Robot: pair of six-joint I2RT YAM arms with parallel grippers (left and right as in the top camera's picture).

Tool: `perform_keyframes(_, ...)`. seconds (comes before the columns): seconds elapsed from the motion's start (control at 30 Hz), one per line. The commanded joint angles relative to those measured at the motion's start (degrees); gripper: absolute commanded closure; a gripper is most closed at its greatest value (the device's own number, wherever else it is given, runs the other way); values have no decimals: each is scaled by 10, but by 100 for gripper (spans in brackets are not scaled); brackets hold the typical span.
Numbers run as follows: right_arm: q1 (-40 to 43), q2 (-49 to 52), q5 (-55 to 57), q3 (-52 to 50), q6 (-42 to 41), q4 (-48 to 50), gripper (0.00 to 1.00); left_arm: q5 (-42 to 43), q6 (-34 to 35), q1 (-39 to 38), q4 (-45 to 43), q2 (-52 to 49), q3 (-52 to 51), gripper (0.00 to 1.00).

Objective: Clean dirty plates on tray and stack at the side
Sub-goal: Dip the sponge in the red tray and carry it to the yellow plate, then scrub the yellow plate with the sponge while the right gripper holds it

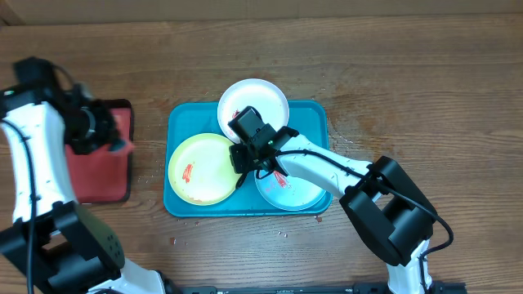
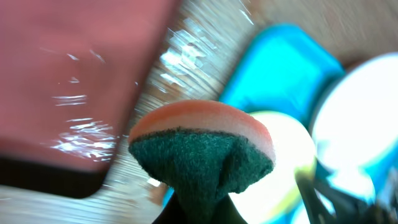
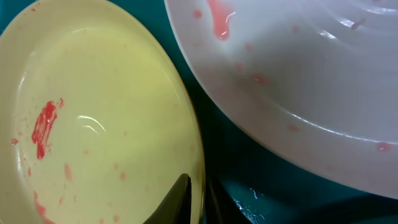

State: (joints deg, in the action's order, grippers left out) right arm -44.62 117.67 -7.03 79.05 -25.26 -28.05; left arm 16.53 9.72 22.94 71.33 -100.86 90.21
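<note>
When you looked down from overhead, your left arm was bent over the left side of the table, its left gripper hanging above the red tray. Your right arm reached in from the lower right, so that the right gripper sat at the right rim of the yellow-green plate. You had three plates, all on the turquoise tray: the yellow-green one at left, the white plate at the far edge, and the mint plate partly under the right arm, each with red smears. One red tray lay just beside the turquoise one on bare brown wood, with a few red specks by the turquoise tray's near edge. From the left wrist, blurred, the claw was clamped on one sponge, orange above, its green scouring face creased where pinched. From the right wrist, one dark finger lay just inside the yellow-green plate's rim. The other was just outside it, and that claw was nearly closed.
</note>
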Motion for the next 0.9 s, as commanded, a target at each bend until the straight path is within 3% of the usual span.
perform_keyframes(0.0,6,5,5,23,1,1,89,71,-40,-62,-16,4,-70,96)
perform_keyframes(0.17,24,5,-11,24,1,-13,89,74,-37,-141,-115,4,-178,96)
perform_keyframes(0.37,31,7,-38,24,1,-34,89,66,16,-201,-234,4,-256,96)
perform_keyframes(0.63,11,33,-46,24,1,-42,84,42,27,-226,-255,4,-261,96)
perform_keyframes(0.87,11,34,-46,24,-1,-38,88,39,30,-257,-271,3,-270,95)
